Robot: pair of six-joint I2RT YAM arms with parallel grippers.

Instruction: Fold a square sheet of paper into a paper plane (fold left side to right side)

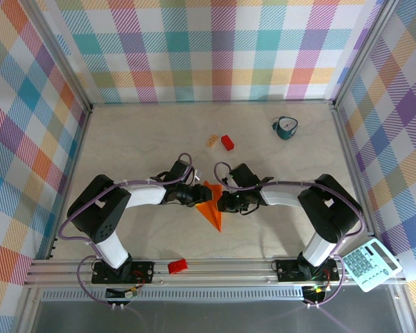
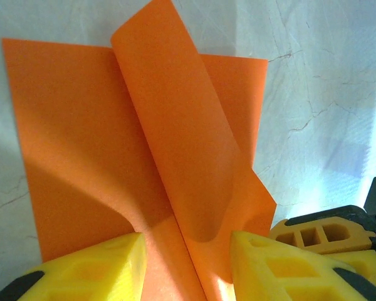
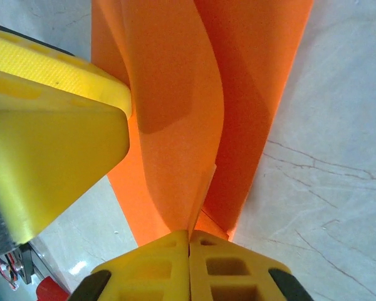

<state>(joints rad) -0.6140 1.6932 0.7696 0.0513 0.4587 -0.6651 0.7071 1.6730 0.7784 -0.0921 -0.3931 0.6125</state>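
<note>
Lying near the front middle of the pale table point(image 1: 125, 146), the orange square sheet of paper point(image 1: 211, 212) is partly folded, one flap curling upward. The right gripper point(image 3: 189, 237) pinches the paper's edge tight. The left gripper point(image 2: 187, 244) rests on it, fingers narrowly apart around the flap.

This is a robot test cell in a lab. Plaid-printed panels point(image 1: 215, 48) wall in a marble-look table point(image 1: 139, 139) on three sides, well beyond the yellow fingers point(image 2: 94, 269). On the base side of those fingers an aluminium rail point(image 1: 215, 272) carries both arms, and a calculator point(image 1: 369, 264) lies near its right end.
</note>
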